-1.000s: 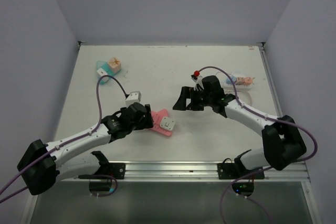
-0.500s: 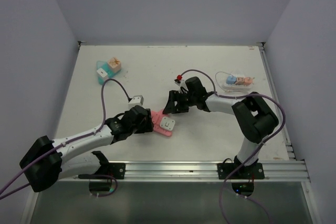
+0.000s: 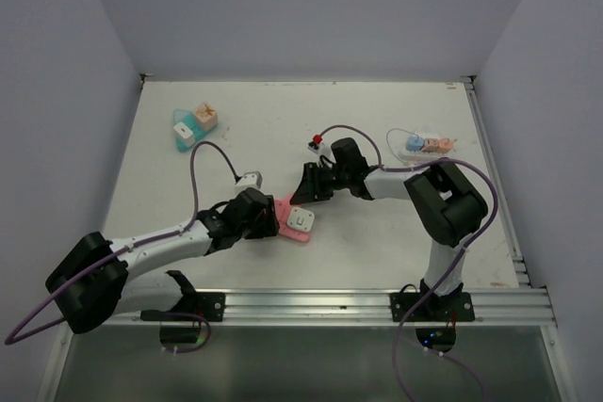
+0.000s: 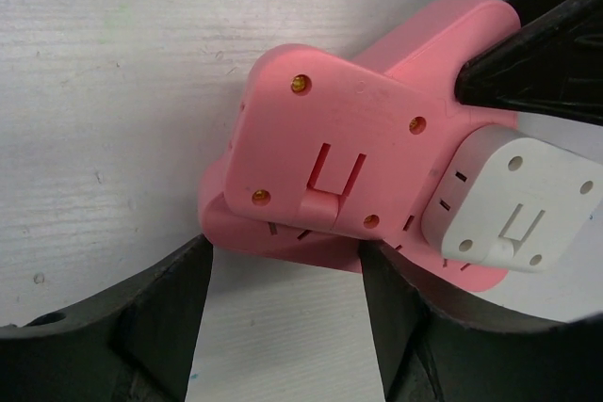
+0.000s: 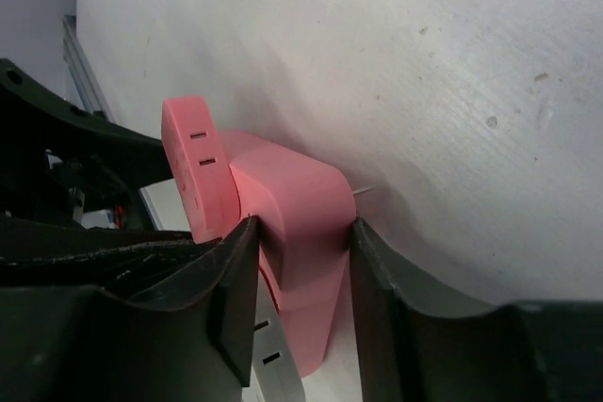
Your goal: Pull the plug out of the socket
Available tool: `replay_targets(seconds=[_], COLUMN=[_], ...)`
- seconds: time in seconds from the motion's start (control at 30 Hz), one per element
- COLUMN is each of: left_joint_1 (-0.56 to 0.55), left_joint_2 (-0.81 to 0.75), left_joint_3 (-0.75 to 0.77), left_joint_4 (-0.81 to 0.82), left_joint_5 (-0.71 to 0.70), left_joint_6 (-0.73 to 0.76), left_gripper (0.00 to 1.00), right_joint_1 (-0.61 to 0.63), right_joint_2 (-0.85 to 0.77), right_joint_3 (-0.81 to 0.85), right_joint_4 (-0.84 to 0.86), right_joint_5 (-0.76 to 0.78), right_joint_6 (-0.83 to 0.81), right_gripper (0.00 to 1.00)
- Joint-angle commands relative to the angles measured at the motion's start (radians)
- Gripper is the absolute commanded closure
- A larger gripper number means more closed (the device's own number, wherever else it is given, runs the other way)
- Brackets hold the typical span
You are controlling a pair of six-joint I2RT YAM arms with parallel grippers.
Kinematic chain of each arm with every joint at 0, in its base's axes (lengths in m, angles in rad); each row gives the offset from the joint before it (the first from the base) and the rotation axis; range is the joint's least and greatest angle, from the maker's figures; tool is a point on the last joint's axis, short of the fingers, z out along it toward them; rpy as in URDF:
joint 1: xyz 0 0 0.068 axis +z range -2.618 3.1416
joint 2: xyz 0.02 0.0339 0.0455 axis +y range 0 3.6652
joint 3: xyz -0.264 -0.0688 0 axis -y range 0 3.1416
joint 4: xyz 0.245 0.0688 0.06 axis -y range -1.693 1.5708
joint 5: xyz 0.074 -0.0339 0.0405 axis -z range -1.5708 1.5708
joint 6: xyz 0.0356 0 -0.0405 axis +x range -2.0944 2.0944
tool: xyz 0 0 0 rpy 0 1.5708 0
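A pink socket block (image 3: 285, 204) lies near the table's middle, with a white plug (image 3: 301, 222) seated in it. In the left wrist view a pink plug (image 4: 330, 152) with brass screws sits on the socket (image 4: 283, 242) beside the white plug (image 4: 513, 204). My left gripper (image 4: 283, 253) is shut on the pink plug, a finger touching each side. My right gripper (image 5: 301, 233) is shut on the pink socket (image 5: 301, 204) from the far side; the slotted plug edge (image 5: 193, 167) shows to its left. From above, the left gripper (image 3: 267, 218) and right gripper (image 3: 303, 193) meet at the block.
A white cube camera is mounted on my left wrist. Teal and orange blocks (image 3: 193, 122) sit at the back left. A clear tray (image 3: 426, 145) with blue and orange blocks is at the back right. A metal rail (image 3: 311, 303) runs along the near edge.
My right arm swung left to the pink block and its jaws closed on the pink socket. My left jaws narrowed onto the pink plug.
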Motion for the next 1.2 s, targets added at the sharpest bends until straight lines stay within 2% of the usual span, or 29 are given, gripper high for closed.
replay_targets(seconds=[0.0,0.03,0.07,0.17,0.23,0.57,0.7,0.87,1.03,1.17], left_joint_1=[0.015,0.014,0.015,0.017,0.021,0.040,0.041,0.052,0.069,0.076], left_joint_2=[0.042,0.046,0.048,0.036,0.023,-0.075,-0.116,-0.104,-0.014,0.031], left_joint_3=[0.014,0.020,0.031,0.048,0.054,0.101,0.111,0.118,0.134,0.149], left_joint_4=[0.059,0.056,0.056,0.053,0.050,0.017,0.016,0.037,0.056,0.102], left_joint_5=[-0.002,0.001,0.001,0.001,0.001,-0.008,-0.034,-0.066,-0.062,-0.049], left_joint_6=[0.018,0.020,0.021,0.023,0.023,-0.025,-0.080,-0.155,-0.267,-0.301], left_gripper=[0.32,0.32,0.32,0.30,0.29,0.10,0.06,0.07,0.14,0.17], right_joint_1=[0.008,0.008,0.008,0.008,0.008,0.008,0.008,0.008,0.009,0.008], right_joint_2=[-0.008,-0.017,-0.028,-0.082,-0.129,-0.321,-0.340,-0.349,-0.384,-0.407], right_joint_3=[-0.009,-0.011,-0.015,-0.026,-0.040,-0.130,-0.150,-0.180,-0.203,-0.220], right_joint_4=[0.064,0.056,0.050,0.024,0.013,-0.013,-0.010,0.005,0.017,0.017], right_joint_5=[-0.078,-0.081,-0.080,-0.060,-0.046,0.152,0.202,0.241,0.296,0.316], right_joint_6=[-0.024,-0.032,-0.039,-0.069,-0.082,-0.125,-0.128,-0.116,-0.101,-0.095], right_gripper=[0.69,0.73,0.83,0.96,1.00,1.00,1.00,1.00,1.00,1.00])
